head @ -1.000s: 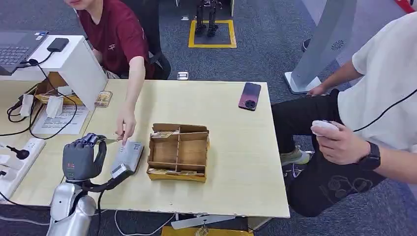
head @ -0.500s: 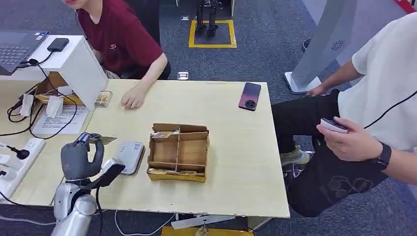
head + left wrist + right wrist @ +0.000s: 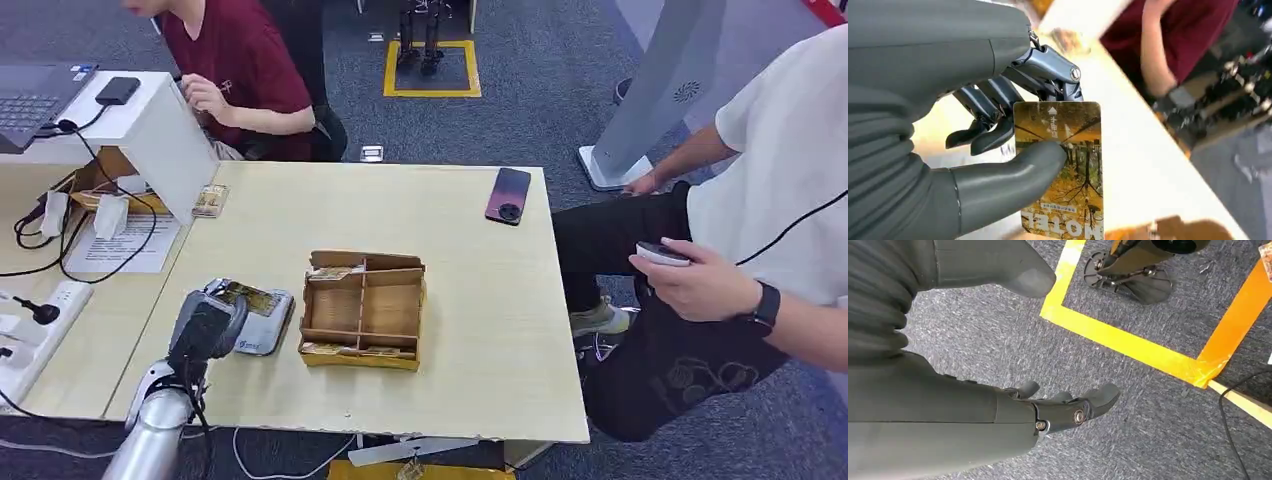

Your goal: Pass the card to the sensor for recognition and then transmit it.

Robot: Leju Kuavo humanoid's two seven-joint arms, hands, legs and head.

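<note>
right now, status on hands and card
Left hand pinches card over sensor. Right hand hangs open above floor. Nothing blocking.

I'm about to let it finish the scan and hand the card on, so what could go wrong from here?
1. The left hand pinches the card between thumb and fingers at one end only, leaving most of it unsupported; it may slip or twist.
2. The card hovers over the sensor, close to the wooden tray; a sideways move could clip its wall.
3. The person in red has pulled back from the table, so a handover may find nobody ready.
</note>
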